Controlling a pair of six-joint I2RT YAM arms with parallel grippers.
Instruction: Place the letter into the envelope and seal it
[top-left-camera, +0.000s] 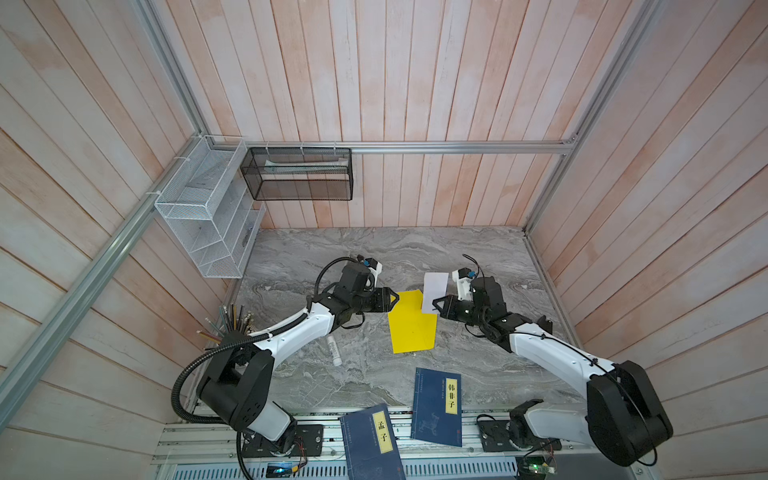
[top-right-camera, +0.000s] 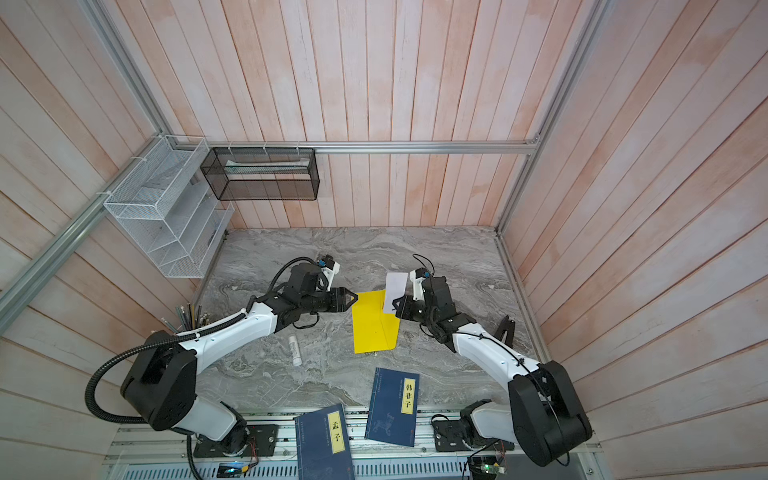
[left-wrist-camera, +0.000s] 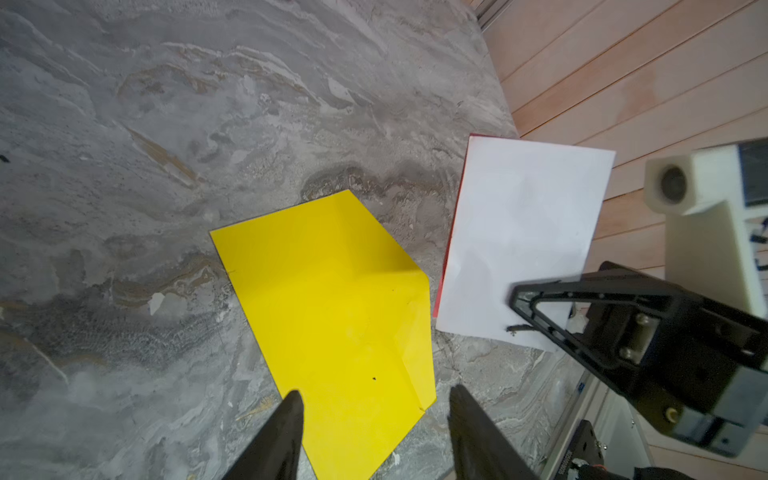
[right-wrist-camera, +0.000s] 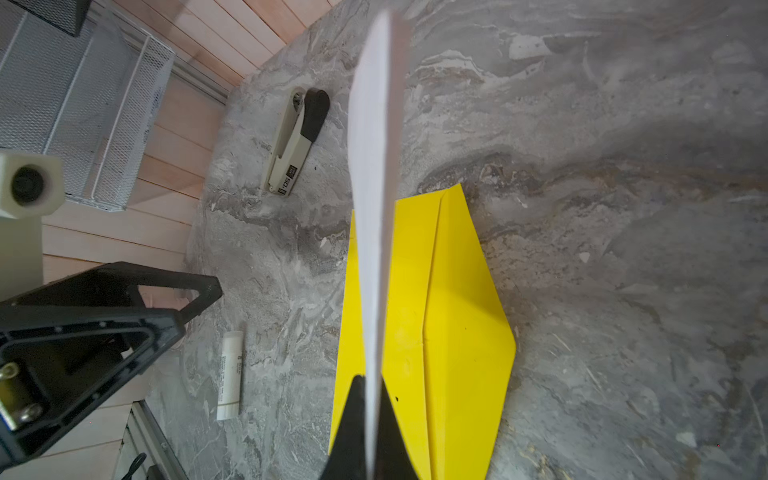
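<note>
The right fingers (right-wrist-camera: 349, 432) pinch the letter (left-wrist-camera: 523, 232) by its near end, holding it on edge. The yellow envelope (left-wrist-camera: 332, 316) lies flat on the surface (left-wrist-camera: 166, 166) just below and ahead, nearer the spread, empty left fingers (left-wrist-camera: 284, 436).

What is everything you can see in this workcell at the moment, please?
envelope: 1, bright yellow, flat mid-table, flap unfolded
letter: 1, white with a red edge, held off the table by the envelope's right side
books: 2, dark blue with yellow labels, front edge
glue stick: 1, white, left of the envelope
stapler: 1, beige and black, on the table toward the wire rack
pencils: several, mixed, left table edge
wire rack: 1, white, left wall
mesh basket: 1, black, back wall
table: 1, grey marble
left gripper: black, open, at the envelope
right gripper: black, shut on the letter
</note>
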